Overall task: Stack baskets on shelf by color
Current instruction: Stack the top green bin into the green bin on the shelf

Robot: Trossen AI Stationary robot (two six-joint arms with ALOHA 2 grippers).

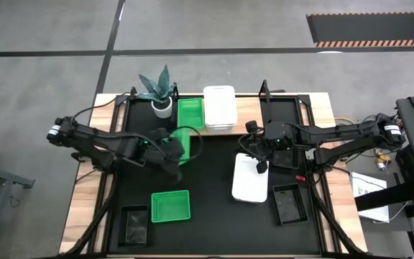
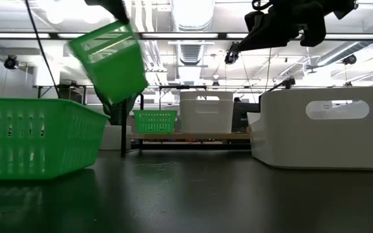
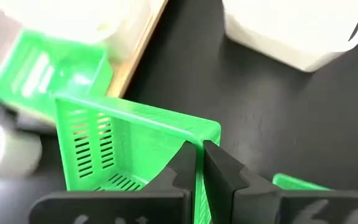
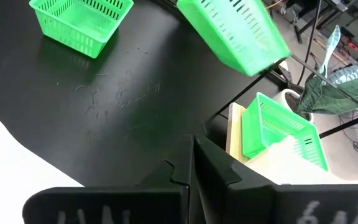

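My left gripper is shut on a bright green basket, which it carries above the table just near of the shelf. The basket shows tilted in the low view. The wooden shelf at the far edge bears another green basket and a white basket, each resting on its bottom. A third green basket and a white basket rest on the table. My right gripper is shut and hovers over the far end of that white basket, touching nothing. My left gripper pinches one side wall of the green basket at its rim, close to a corner. One finger is inside the basket and the other finger is outside. The basket is lifted clear of the table and hangs tilted.
A plant in a white pot stands at the shelf's left end, beside the shelved green basket. Black baskets lie near the table's front left and front right. Black shelf posts rise at the board's ends. Bare table top lies between the front baskets.
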